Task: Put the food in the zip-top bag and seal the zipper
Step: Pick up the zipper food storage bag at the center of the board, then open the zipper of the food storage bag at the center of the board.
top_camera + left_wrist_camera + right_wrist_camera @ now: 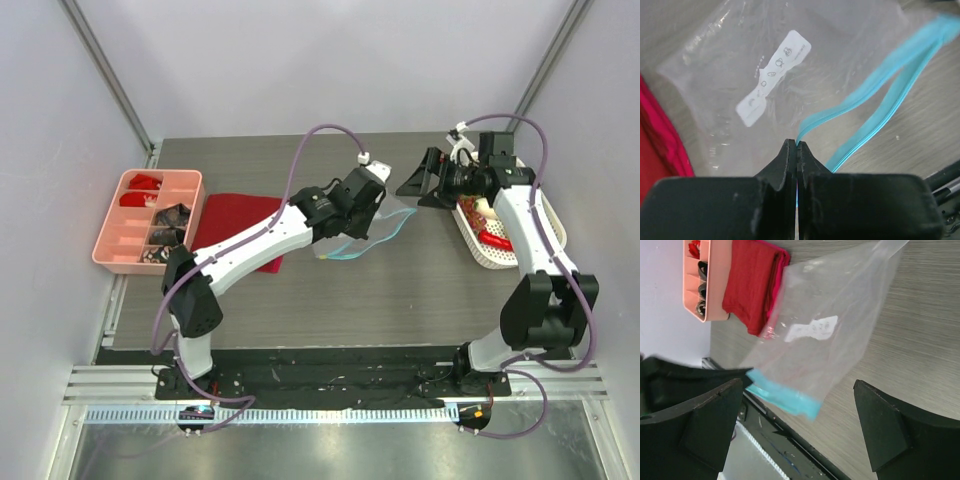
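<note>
Step in hand: presenting the bag for loading. We judge that loading has not begun.

1. The left end effector (797,147) has its jaws pressed together on one lip of the teal zipper (880,100), near the middle of the strip. The two zipper lips part at the grip, so the mouth stands partly open.
2. The zip-top bag (378,222) hangs from that grip over the middle of the tabletop (400,290), just beside the red cloth (245,230). Nothing shows inside it apart from its white label (772,77). We cannot tell whether its far end rests on the tabletop.
3. The right end effector (799,385) has its fingers wide apart and holds nothing. It sits between the bag and the white basket (545,225), facing the bag.
4. The food (480,210) lies in the basket at the right, well apart from the bag.

Next move, as we judge it: the right end effector should turn to the basket, close on one piece and carry it to the open mouth. The left grip should hold steady so that the lips stay parted. Risk: one clamped lip may let the mouth sag shut.
</note>
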